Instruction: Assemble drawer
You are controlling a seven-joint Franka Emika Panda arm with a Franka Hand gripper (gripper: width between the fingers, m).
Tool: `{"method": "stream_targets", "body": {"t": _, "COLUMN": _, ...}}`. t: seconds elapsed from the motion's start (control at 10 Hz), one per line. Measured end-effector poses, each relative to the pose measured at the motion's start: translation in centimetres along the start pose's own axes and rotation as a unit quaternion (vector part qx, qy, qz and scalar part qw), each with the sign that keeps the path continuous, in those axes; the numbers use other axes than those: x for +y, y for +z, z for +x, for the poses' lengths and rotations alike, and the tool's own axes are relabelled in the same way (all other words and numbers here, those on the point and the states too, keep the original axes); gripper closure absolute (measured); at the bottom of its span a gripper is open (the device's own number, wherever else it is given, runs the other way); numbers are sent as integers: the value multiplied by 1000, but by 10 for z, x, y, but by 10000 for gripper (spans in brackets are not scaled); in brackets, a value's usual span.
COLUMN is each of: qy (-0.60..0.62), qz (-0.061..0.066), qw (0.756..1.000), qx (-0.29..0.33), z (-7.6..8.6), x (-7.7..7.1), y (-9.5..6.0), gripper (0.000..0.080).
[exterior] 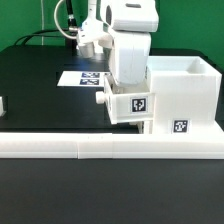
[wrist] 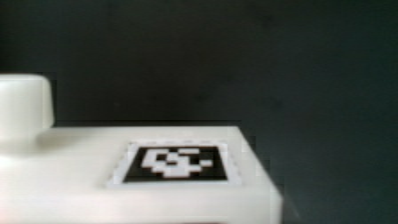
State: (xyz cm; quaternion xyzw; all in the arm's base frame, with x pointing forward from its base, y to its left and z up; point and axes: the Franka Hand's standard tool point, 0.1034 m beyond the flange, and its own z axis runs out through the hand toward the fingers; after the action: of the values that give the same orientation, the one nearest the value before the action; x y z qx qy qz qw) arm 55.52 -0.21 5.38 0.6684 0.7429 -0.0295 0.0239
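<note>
Drawer housing (exterior: 178, 98) beside border wall (exterior: 110, 148); tray (exterior: 128, 104) under arm, probably touching housing; jaws' state indiscernible.

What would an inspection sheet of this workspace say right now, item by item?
Surface: black flat table.
Job's things: large white plastic boxy housing, open on top; small white tagged tray at its side towards the exterior view's left.
Clutter: flat white marker board; long low white border wall.
Tool: hidden inside the small white tray; state unclear.
Cables: dark cable by the arm.
Surroundings: green backdrop.
</note>
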Motion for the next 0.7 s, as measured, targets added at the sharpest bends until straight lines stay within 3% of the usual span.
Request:
{"method": "stream_targets", "body": {"t": 0.2, "qy": 8, "qz": -6, "qw": 1000, "qx": 0, "z": 0, "x": 1, "y": 0, "gripper": 755}}
{"method": "stream_targets", "body": {"t": 0.3, "qy": 9, "qz": -6, "qw": 1000, "qx": 0, "z": -1, "x": 1, "y": 0, "gripper": 675}}
{"method": "stream_targets", "body": {"t": 0.4, "qy": 9, "qz": -5, "qw": 1000, "qx": 0, "z": -1, "x": 1, "y": 0, "gripper": 675}}
{"method": "stream_targets", "body": {"t": 0.5, "qy": 16, "qz": -5, "qw": 1000, "qx": 1, "z": -1, "x": 1, "y": -1, "gripper": 523}}
{"method": "stream_targets", "body": {"t": 0.6, "qy": 31, "qz": -7, "qw": 1000, "qx": -1, "z": -2, "x": 4, "y": -7, "gripper": 523}}
{"method": "stream_targets", "body": {"t": 0.7, "qy": 31, "qz": -10, "qw": 999, "qx": -2, "z": -1, "x": 6, "y": -10, "gripper": 339}}
